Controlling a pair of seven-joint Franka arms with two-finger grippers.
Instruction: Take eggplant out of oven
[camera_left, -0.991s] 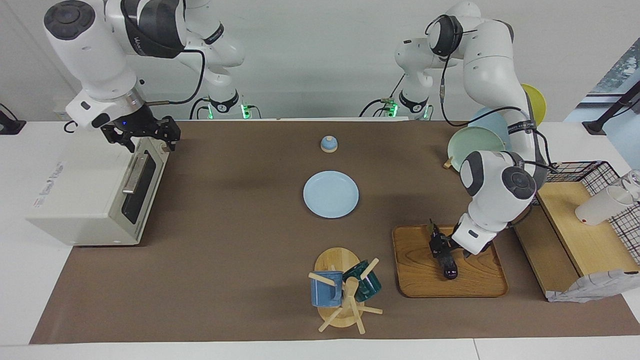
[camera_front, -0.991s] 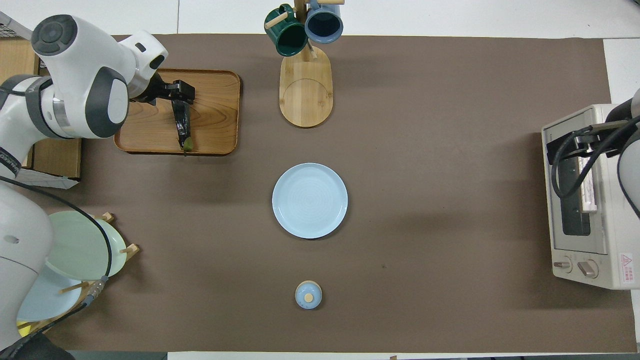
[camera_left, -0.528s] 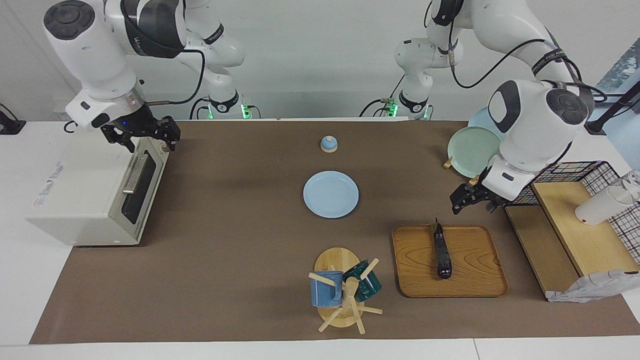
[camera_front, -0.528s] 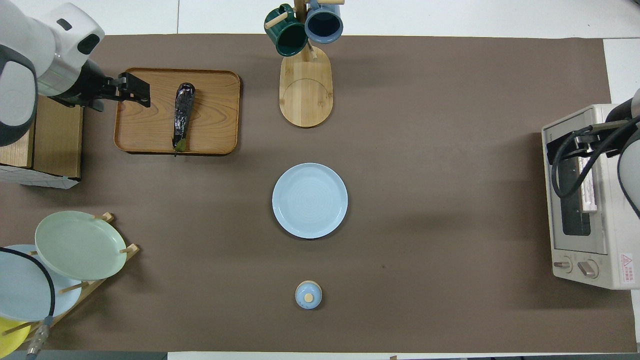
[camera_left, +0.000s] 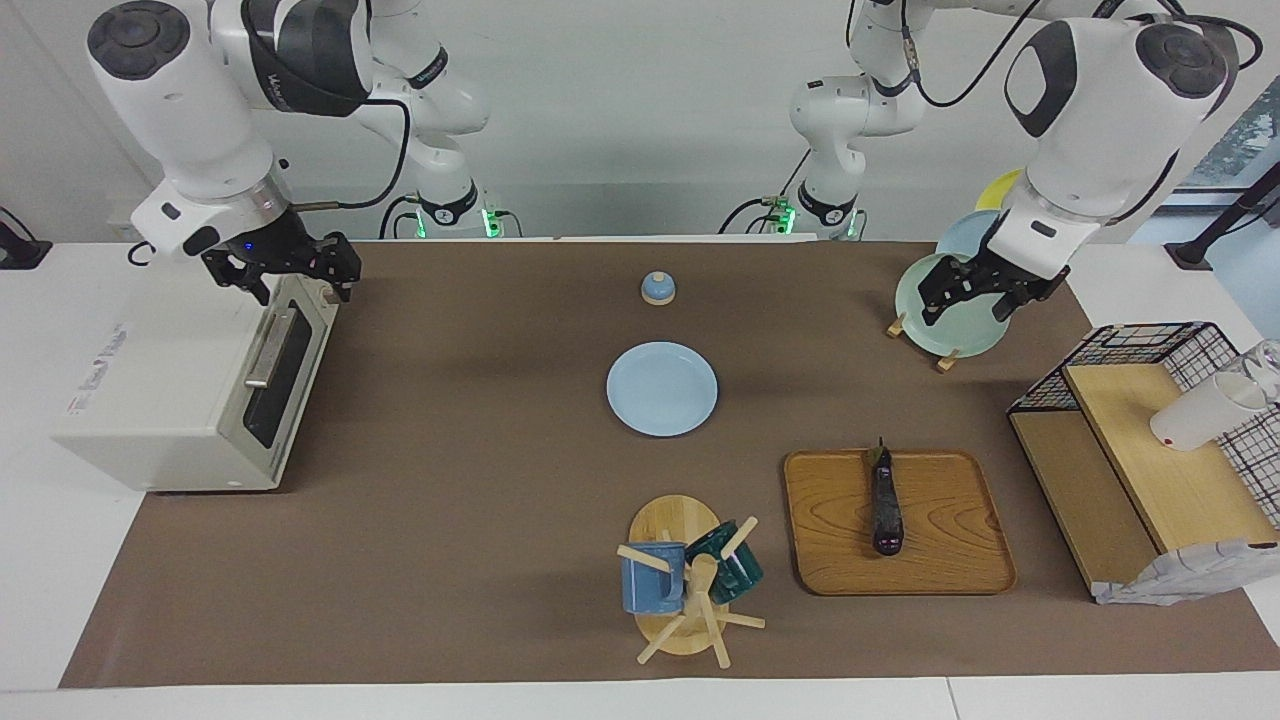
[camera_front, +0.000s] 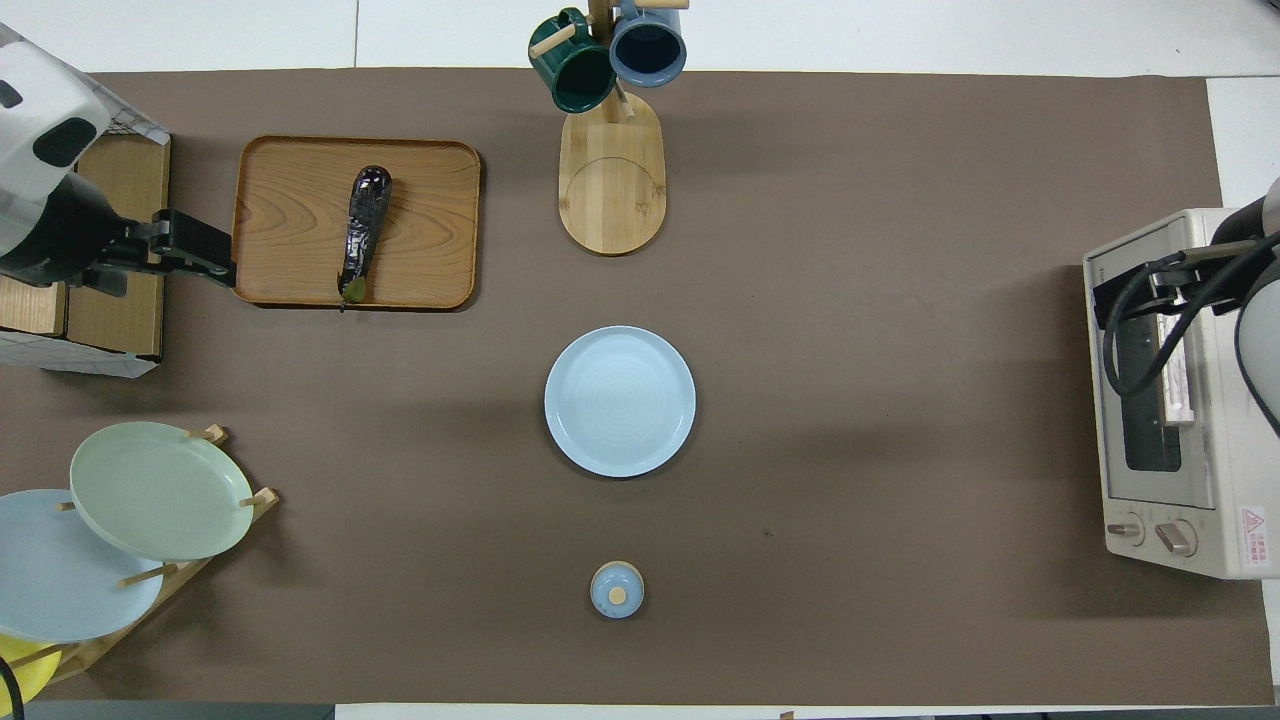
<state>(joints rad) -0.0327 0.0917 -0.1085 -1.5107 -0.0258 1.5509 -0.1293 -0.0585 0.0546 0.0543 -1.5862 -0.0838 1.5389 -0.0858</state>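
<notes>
Eggplant (camera_left: 886, 508) lies on wooden tray (camera_left: 950, 570), lower right of facing view. Oven (camera_left: 170, 400) far left, door shut. Left pincer (camera_left: 975, 292) released, raised near wooden tray. Right pincer (camera_left: 290, 268) released, over oven's top corner. Blue plate (camera_left: 661, 388) centre, mug tree (camera_left: 690, 590) beside tray.

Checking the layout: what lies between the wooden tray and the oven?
Overhead view: bare brown mat between the wooden tray and oven; the mug rack's base sits just off that line.
</notes>
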